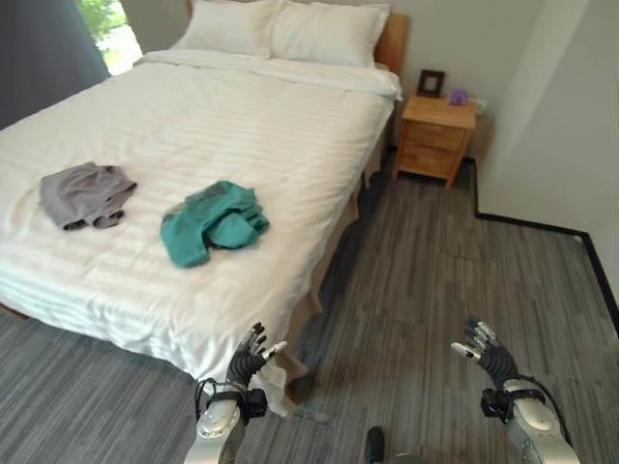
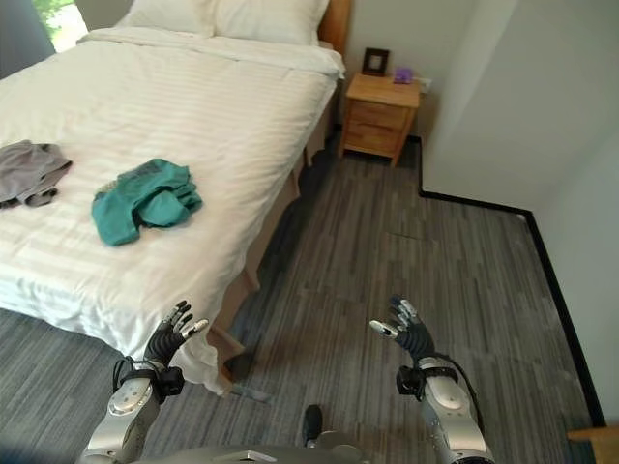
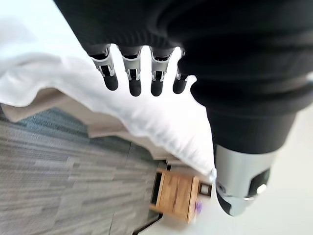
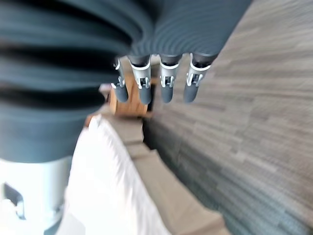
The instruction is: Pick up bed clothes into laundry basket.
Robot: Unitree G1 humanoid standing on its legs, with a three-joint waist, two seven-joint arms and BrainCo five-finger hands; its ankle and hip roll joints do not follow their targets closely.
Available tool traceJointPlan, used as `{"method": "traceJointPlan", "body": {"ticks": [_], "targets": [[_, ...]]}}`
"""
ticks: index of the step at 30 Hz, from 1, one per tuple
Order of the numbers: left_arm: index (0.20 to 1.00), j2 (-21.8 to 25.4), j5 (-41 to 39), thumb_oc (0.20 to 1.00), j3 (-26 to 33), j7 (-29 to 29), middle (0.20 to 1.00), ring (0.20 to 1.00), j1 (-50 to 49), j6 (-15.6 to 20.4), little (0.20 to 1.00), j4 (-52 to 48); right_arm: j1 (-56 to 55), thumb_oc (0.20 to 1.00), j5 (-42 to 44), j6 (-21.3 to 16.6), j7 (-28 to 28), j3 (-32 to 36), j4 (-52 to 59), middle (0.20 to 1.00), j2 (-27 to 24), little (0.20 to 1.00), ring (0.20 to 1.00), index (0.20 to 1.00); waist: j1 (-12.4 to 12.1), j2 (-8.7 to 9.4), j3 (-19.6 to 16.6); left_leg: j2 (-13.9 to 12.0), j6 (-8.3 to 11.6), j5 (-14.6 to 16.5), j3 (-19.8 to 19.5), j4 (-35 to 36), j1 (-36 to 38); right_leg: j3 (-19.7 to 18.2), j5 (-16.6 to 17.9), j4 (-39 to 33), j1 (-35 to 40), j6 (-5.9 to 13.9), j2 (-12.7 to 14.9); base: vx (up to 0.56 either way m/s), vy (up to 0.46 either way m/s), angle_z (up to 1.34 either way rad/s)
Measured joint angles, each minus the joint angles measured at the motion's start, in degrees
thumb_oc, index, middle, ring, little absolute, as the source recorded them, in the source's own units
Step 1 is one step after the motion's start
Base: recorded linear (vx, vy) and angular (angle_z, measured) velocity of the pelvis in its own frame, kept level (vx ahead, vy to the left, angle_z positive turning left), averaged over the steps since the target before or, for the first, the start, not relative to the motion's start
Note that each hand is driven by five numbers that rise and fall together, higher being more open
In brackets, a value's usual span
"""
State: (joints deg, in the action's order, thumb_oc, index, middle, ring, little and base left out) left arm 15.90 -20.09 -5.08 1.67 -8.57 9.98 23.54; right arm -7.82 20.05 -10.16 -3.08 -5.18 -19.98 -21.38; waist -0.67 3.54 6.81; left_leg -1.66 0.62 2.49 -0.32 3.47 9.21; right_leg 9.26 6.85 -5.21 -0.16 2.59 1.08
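A crumpled teal garment (image 1: 213, 222) lies on the white bed (image 1: 242, 126), near its right side. Further left on the bed lies a grey garment (image 1: 85, 194). My left hand (image 1: 250, 360) hovers low in front of the bed's near corner, fingers straight and holding nothing. My right hand (image 1: 486, 353) hangs over the wooden floor to the right, also open and empty. Both hands are well short of the clothes.
Two pillows (image 1: 280, 29) rest at the head of the bed. A wooden nightstand (image 1: 435, 135) with a small frame stands by the far wall. Grey plank floor (image 1: 435, 280) stretches to the right of the bed, bounded by a white wall (image 1: 551, 116).
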Motion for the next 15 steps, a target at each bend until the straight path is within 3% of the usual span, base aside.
{"method": "traceJointPlan", "body": {"ticks": [1,2,3,4,6,7,8,9,10,12,13,14,15], "targets": [[1.0,-0.1,0.0,1.0,0.0,0.1,1.0,1.0,-0.2,0.0,1.0,0.0,0.8,1.0,0.0,0.0,0.0,0.0,0.0,1.0,-0.4,1.0,1.0,1.0,-1.1,-0.25,0.7,0.0,0.39,-0.3,-0.6,-0.9,-0.3,0.6,-0.1,0.1,0.6,-0.21,-0.3,-0.2,-0.161,1.15],[1.0,-1.0,-0.1,1.0,0.2,0.1,1.0,1.0,2.8,0.4,1.0,0.2,-0.1,1.0,0.0,-0.1,0.0,0.2,1.5,1.0,-1.5,1.0,1.0,1.0,-0.9,1.08,2.9,2.2,3.61,2.7,-5.8,-18.6,-10.7,4.4,-1.7,0.4,0.6,-1.91,1.6,-0.08,-0.016,1.46],[1.0,-1.7,-1.0,1.0,0.2,0.4,1.0,1.0,4.2,1.4,1.0,0.2,0.3,1.0,-0.2,0.0,-0.5,-0.4,1.4,1.0,-2.3,1.0,1.0,1.0,-1.6,2.17,4.2,2.8,4.7,1.8,-5.7,-25.2,-14.8,4.3,-2.0,1.1,0.3,-2.3,2.6,-0.02,0.02,1.55],[1.0,-2.1,-2.4,1.0,0.4,0.7,1.0,1.0,4.1,1.8,1.0,1.1,1.4,1.0,-1.3,0.1,-1.1,-1.6,1.0,1.0,-3.1,1.0,1.0,1.0,-2.2,2.35,4.9,1.6,5.49,2.1,-3.9,-28.6,-17.2,4.8,-2.5,2.2,0.1,-3.11,2.8,0.05,0.058,0.61],[1.0,-1.8,-3.9,1.0,0.6,0.9,1.0,1.0,3.8,1.7,1.0,3.3,3.3,1.0,-2.2,0.0,-1.2,-2.0,1.7,1.0,-2.8,1.0,1.0,1.0,-2.2,2.86,5.2,-4.4,5.23,1.9,1.8,-23.2,-16.3,5.8,-2.7,2.4,0.0,-3.18,2.5,0.09,0.122,0.2],[1.0,-1.7,-4.0,1.0,0.1,1.3,1.0,1.0,4.0,1.7,1.0,3.6,4.4,1.0,-2.1,-0.2,-1.2,-1.9,3.2,1.0,-2.8,1.0,1.0,1.0,-1.3,1.89,5.1,-7.4,5.11,1.5,3.7,-16.5,-15.0,5.6,-5.1,-0.4,0.1,0.24,2.0,0.11,0.194,-0.08],[1.0,-2.8,-4.1,1.0,-0.4,1.6,1.0,1.0,4.6,1.8,1.0,3.9,4.9,1.0,-2.1,-0.4,-1.2,-1.5,3.9,1.0,-3.7,1.0,1.0,1.0,-1.6,-1.89,4.8,-11.7,5.06,1.4,2.8,-10.6,-14.6,6.4,-7.0,3.1,-1.4,0.93,-0.4,0.12,0.264,-0.12],[1.0,-2.7,-4.2,1.0,-1.4,1.8,1.0,1.0,6.2,2.5,1.0,2.9,5.1,1.0,-2.1,-0.3,-1.2,-0.8,4.1,1.0,-5.3,1.0,1.0,1.0,-0.5,-2.76,6.0,-14.7,6.74,0.9,1.2,-4.9,-11.2,5.1,-12.2,17.8,-5.2,-4.62,1.6,0.18,0.435,-0.08],[1.0,-3.6,-4.6,1.0,-1.7,2.4,1.0,1.0,7.5,2.0,1.0,4.4,5.0,1.0,-2.1,0.3,-1.0,-0.5,2.7,1.0,-4.9,1.0,1.0,1.0,0.6,-3.4,6.6,-17.3,7.26,-0.6,-0.2,-2.9,-10.0,4.0,-12.9,19.0,-5.3,-1.73,1.0,0.19,0.45,0.05],[1.0,-3.4,-4.7,1.0,-1.3,3.1,1.0,1.0,11.1,2.2,1.0,5.0,3.9,1.0,-2.1,-0.1,-1.2,-0.4,3.1,1.0,-4.6,1.0,1.0,1.0,1.7,-2.79,6.9,-19.1,7.78,-1.8,0.3,-3.4,-12.2,2.8,-12.9,20.8,-7.9,-0.61,3.5,0.28,0.559,-0.11],[1.0,-3.3,-6.4,1.0,-1.1,3.5,1.0,1.0,13.7,2.6,1.0,6.1,3.4,1.0,-2.2,0.3,-1.2,-0.6,2.6,1.0,-4.7,1.0,1.0,1.0,2.0,-2.1,7.6,-20.2,7.69,-1.9,1.5,-3.7,-12.4,-0.5,-11.9,20.7,-8.7,0.78,6.6,0.38,0.68,-0.38],[1.0,-3.4,-6.7,1.0,-1.1,3.8,1.0,1.0,13.9,2.7,1.0,6.0,3.1,1.0,-2.2,0.3,-1.1,-0.6,2.6,1.0,-4.8,1.0,1.0,1.0,2.0,-2.38,7.4,-19.6,7.91,-1.7,1.0,-4.3,-11.4,-1.6,-10.4,19.6,-8.2,3.16,7.3,0.3,0.529,-0.59],[1.0,-3.3,-6.8,1.0,-1.1,4.0,1.0,1.0,13.8,3.2,1.0,6.0,3.2,1.0,-2.2,0.4,-1.2,-0.5,2.7,1.0,-5.0,1.0,1.0,1.0,2.0,-2.41,7.1,-18.8,8.31,-1.4,0.4,-5.1,-10.4,-2.7,-9.9,18.9,-8.2,3.16,8.5,0.17,0.277,-0.54]]}}
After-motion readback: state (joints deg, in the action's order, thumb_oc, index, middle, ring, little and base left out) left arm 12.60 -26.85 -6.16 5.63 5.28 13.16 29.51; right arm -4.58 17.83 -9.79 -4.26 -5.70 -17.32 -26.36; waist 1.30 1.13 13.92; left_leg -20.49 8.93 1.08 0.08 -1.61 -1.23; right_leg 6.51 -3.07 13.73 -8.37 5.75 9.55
